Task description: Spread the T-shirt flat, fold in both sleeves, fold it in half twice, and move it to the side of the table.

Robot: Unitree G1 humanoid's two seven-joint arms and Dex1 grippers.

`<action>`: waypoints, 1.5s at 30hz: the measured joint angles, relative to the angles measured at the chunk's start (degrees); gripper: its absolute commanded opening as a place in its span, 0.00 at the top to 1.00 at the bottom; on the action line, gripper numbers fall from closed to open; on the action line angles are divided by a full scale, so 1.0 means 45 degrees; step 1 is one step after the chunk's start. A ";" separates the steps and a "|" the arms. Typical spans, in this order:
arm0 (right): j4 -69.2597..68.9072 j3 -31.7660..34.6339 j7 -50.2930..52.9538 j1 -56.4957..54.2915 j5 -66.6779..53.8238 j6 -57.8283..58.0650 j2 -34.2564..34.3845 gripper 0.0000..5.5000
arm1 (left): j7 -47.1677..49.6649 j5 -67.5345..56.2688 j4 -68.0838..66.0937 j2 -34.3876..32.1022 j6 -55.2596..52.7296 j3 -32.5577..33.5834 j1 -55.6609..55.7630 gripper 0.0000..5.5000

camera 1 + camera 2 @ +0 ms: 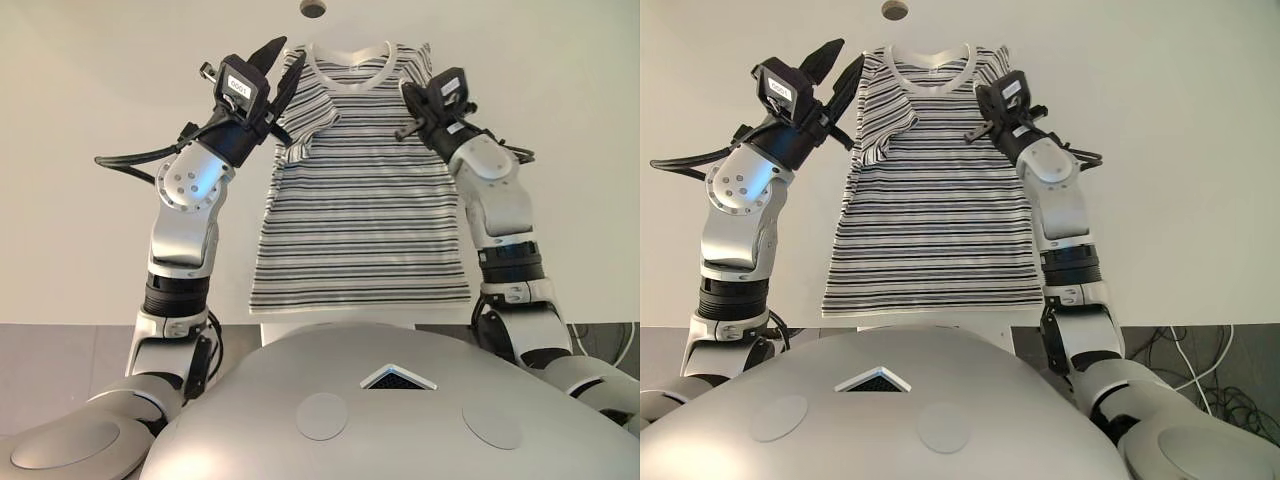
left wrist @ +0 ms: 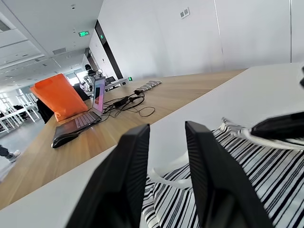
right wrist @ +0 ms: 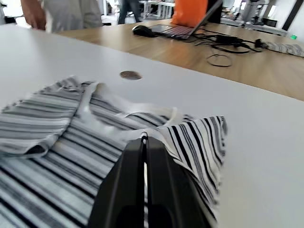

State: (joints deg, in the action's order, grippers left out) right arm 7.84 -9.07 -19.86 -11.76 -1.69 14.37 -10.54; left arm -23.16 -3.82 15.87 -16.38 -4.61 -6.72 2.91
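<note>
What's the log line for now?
T-shirt: left sleeve folded in, right being folded | left fingers: open, above it | right fingers: shut, at its shoulder

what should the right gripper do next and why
Probably finish the fold, then open and lift clear. The right gripper is shut on the edge of the right sleeve, which it is still folding in. The left sleeve is folded in already, if rumpled, and the left gripper hangs open beside it. Halving comes next.

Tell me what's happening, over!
Left gripper open over left sleeve. Right gripper shut at right shoulder. T-shirt flat, left sleeve folded in, right one mid-fold. Small disc beyond collar.
</note>
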 measured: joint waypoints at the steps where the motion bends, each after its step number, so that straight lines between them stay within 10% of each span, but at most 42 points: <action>1: 0.0047 -0.0177 -0.0001 0.0000 0.0255 -0.0014 0.0007 1.00 | 0.0000 0.0000 0.0001 0.0020 0.0000 -0.0004 -0.0001 0.75; 14: 0.0574 -0.1051 -0.0352 0.0085 0.1381 -0.0360 -0.0179 0.78 | 0.0619 0.0784 -0.0240 0.0144 0.0928 -0.0221 -0.0004 0.75; 21: -0.6625 0.0904 -0.4503 0.4095 -0.3170 0.1041 -0.2585 0.78 | -0.0165 0.1491 -0.0689 -0.1569 0.4426 0.0155 -0.1357 0.75; 30: -0.6801 0.5384 -0.7635 1.0051 -0.1011 -0.5291 -0.6660 0.78 | -0.0345 0.6343 -0.2371 -0.6060 1.2200 0.1045 -0.5501 0.75; 38: -0.4467 0.6122 -0.6102 1.1090 0.4016 -1.1967 -0.9099 0.69 | 0.1936 1.0212 -0.3360 -0.7742 1.6565 0.3525 -0.9401 0.58; 45: -0.5086 0.5641 -0.6966 1.3141 0.3634 -1.1519 -0.9585 0.62 | 0.2336 1.1489 -0.2579 -0.8050 1.7438 0.3765 -0.9044 0.49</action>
State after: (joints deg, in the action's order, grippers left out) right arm -15.05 16.32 -51.21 47.38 14.66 -37.46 -53.67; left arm -12.64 47.88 4.27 -52.60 73.87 10.22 -37.79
